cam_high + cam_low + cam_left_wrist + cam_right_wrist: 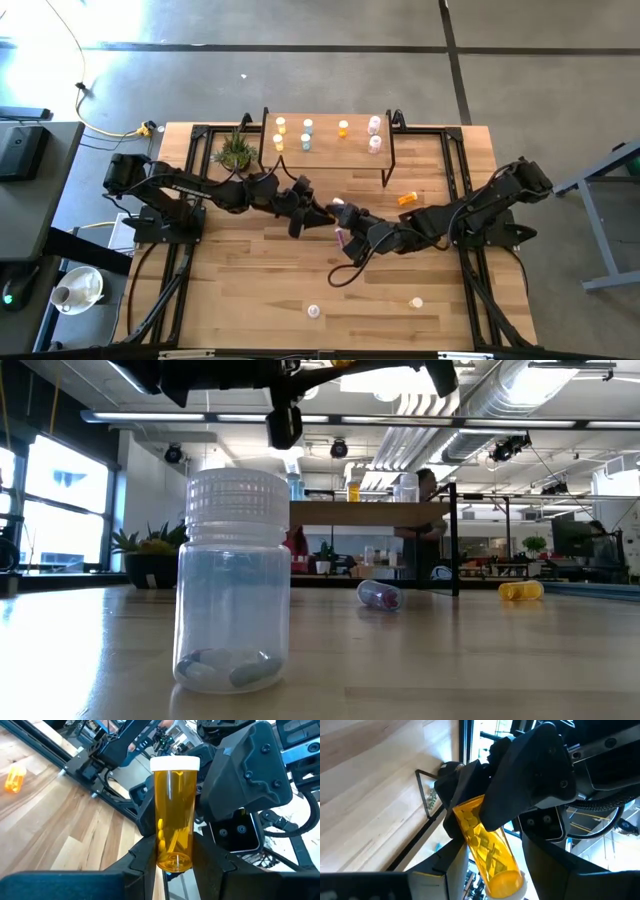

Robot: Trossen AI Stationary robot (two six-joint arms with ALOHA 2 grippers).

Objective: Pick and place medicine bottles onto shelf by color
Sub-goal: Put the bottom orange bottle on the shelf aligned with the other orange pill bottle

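Observation:
An amber medicine bottle (175,815) with a white cap (175,764) hangs in the air over the middle of the table. My left gripper (174,854) is shut on it. My right gripper (495,855) reaches in from the table's right, open, with a finger on either side of the same bottle (487,845) near its cap end. The shelf (325,150) stands at the far edge and carries upright yellow, pale blue, orange and pinkish bottles. An orange bottle (408,199) lies on the table near the shelf. My left gripper pinches the amber bottle's bottom end (174,862) between its two fingers. The fingers come level from the table's left. The bottle sticks out past the fingertips, lifted clear of the table, its cap pointing toward my right gripper.
A small green plant (235,152) stands left of the shelf. A pale bottle (232,580) stands near the table's near edge, and another (415,301) sits to its right. A bottle (380,595) lies on its side mid-table. Black frame rails run along both table sides.

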